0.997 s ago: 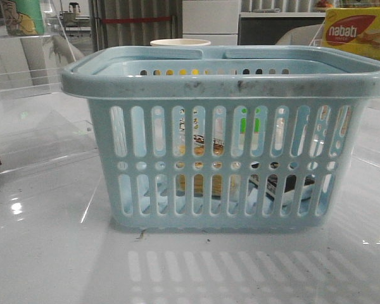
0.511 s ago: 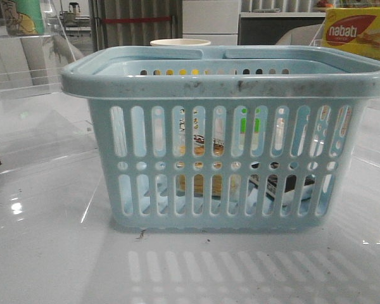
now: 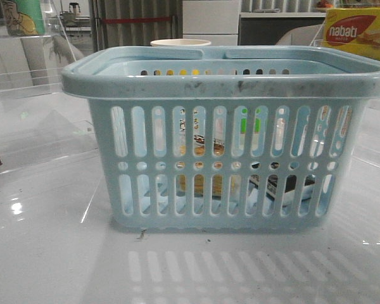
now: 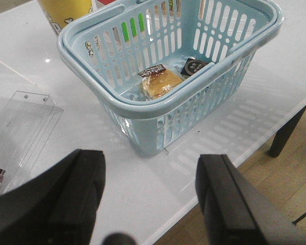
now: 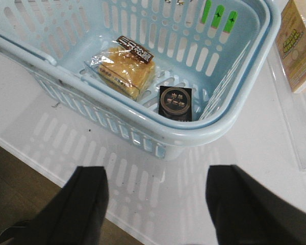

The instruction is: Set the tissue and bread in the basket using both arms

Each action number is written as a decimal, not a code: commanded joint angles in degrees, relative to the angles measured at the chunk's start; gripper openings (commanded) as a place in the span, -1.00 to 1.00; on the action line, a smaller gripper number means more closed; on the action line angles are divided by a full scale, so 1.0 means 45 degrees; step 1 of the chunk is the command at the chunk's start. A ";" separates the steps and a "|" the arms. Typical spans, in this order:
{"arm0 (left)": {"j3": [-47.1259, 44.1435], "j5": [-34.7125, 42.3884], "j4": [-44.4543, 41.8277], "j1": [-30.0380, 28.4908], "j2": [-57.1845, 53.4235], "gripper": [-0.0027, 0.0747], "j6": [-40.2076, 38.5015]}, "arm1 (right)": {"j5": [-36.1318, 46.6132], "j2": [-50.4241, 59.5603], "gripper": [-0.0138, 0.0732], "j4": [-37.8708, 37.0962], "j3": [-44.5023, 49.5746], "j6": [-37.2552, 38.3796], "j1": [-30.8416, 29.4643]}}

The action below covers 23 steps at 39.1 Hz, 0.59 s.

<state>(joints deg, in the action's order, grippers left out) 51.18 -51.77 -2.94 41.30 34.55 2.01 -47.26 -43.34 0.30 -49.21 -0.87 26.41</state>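
Note:
The light-blue basket point(image 3: 225, 85) stands in the middle of the white table, also in the left wrist view point(image 4: 143, 109) and the right wrist view point(image 5: 204, 127). The wrapped bread point(image 5: 123, 70) lies on its floor, also in the left wrist view point(image 4: 159, 83) and dimly through the slots in the front view point(image 3: 199, 183). The dark tissue pack point(image 5: 175, 102) lies beside it, also in the left wrist view point(image 4: 195, 66). My left gripper point(image 4: 150, 171) is open and empty, above the table's front edge, apart from the basket. My right gripper point(image 5: 157, 181) is open and empty, likewise short of the basket.
A yellow-red nabati box point(image 3: 358, 33) stands at the back right, also in the right wrist view point(image 5: 297, 43). A yellow container point(image 4: 66, 13) stands behind the basket. Clear acrylic stands point(image 4: 18, 122) lie to the left. The table's front edge point(image 4: 245, 148) is close to both grippers.

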 commanded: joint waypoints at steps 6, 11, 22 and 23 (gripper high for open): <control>-0.0425 0.1035 -0.0077 0.0105 -0.1002 0.25 -0.0140 | 0.1030 0.0055 0.52 -0.0067 -0.0351 -0.0135 -0.0022; -0.0570 0.1084 -0.0077 0.0105 -0.1050 0.24 -0.0140 | 0.0980 -0.0011 0.52 -0.0067 -0.0351 -0.0135 -0.0022; -0.0597 0.1084 -0.0126 0.0105 -0.1050 -0.33 -0.0140 | 0.0845 -0.0437 -0.16 -0.0135 -0.0307 -0.0135 -0.0022; -0.0597 0.1084 -0.0126 0.0105 -0.1050 -0.42 -0.0140 | 0.0845 -0.0521 -0.27 -0.0135 -0.0307 -0.0135 -0.0022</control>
<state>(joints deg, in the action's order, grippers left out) 46.99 -51.50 -3.29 41.30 29.51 1.78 -47.08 -45.06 0.00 -49.10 -0.87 26.41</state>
